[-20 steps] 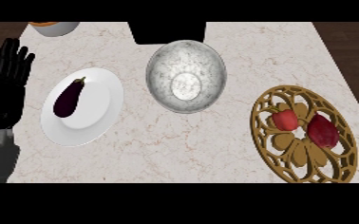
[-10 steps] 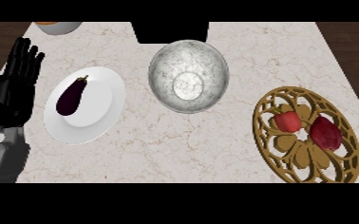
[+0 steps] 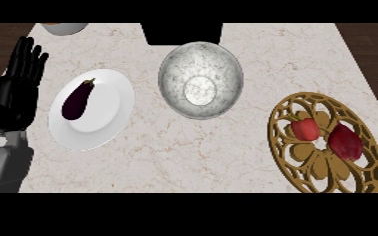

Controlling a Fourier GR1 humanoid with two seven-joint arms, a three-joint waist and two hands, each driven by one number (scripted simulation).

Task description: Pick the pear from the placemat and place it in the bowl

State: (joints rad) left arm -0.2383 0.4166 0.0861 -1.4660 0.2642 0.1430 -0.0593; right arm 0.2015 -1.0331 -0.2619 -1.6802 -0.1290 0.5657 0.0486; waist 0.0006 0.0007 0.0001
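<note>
Pear (image 3: 345,141) on placemat (image 3: 325,142), bowl (image 3: 201,79) apart, left hand (image 3: 18,87) fingers straight, no writing visible

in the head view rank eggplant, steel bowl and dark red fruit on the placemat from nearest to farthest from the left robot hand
From the left robot hand, resting open at the left edge:
1. Eggplant, on the white plate just beside it.
2. Steel bowl, at the counter's middle.
3. Dark red fruit, on the wooden placemat at far right.
</note>
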